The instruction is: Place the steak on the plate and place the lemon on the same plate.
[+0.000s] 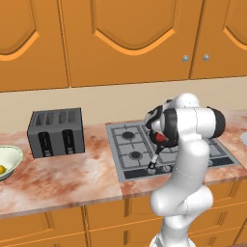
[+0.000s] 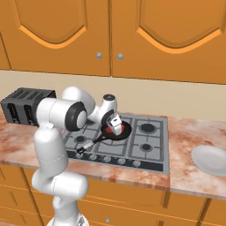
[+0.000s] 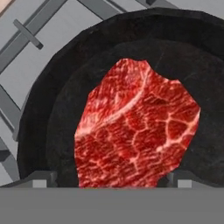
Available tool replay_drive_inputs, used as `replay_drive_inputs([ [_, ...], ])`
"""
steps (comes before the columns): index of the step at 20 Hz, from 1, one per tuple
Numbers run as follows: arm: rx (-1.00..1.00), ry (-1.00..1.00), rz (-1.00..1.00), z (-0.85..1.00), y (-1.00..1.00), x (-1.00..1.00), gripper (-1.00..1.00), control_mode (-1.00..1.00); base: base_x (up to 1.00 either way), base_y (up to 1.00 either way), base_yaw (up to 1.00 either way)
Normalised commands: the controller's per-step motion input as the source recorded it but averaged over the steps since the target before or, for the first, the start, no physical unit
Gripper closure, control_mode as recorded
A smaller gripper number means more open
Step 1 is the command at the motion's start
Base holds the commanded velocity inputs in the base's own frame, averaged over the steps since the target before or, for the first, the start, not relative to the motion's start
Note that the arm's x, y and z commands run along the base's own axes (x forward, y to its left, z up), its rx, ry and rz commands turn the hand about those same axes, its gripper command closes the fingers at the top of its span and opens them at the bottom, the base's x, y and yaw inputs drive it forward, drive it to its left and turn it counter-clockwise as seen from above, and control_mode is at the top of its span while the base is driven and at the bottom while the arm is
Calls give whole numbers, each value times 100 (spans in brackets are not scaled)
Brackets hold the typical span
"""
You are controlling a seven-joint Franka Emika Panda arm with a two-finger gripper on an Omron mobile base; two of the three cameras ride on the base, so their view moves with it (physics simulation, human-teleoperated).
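Along the back wall: orange wooden cabinets [image 1: 120, 38] above a reddish marbled countertop [image 1: 72, 176]. Grey gas hob [image 2: 145, 141] set into the counter, 4 burners visible in the right base view. White Franka arm [image 1: 188, 159] bends over the hob. Dark grey slotted toaster [image 1: 56, 131] stands on the counter left of the hob, well apart from it. Round black frying pan [image 2: 115, 131] sits on the hob, handle pointing toward the front edge. White round plate [image 2: 211, 160] lies on the counter right of the hob. Pale greenish-white bowl [image 1: 7, 161] sits at the far left of the counter, small yellow lemon [image 1: 2, 169] inside it. Flat red marbled steak [image 3: 135, 131] with a lighter streak lies in the pan, centred in the hand view. Gripper [image 2: 115, 127] hangs just above the pan, pointing down at the steak; jaws spread wide, 1 dark fingertip [image 3: 41, 178] at each side of the meat, nothing gripped. Contact between tips and the steak: cannot tell.
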Motion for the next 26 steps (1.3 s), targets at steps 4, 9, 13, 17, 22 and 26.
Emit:
replay_drive_inputs([
  [4,0,0,-1,-17,0,5,-100,-100,0,0,0],
  [9,0,0,-1,-16,-3,4,-100,-100,0,0,0],
  [13,0,1,0,-19,-2,4,100,-100,0,0,0],
  [17,1,5,0,-21,-7,-1,100,-100,0,0,0],
  [22,4,0,0,-6,-15,-12,100,-100,0,0,0],
  [26,4,0,0,0,-13,-18,100,-100,0,0,0],
])
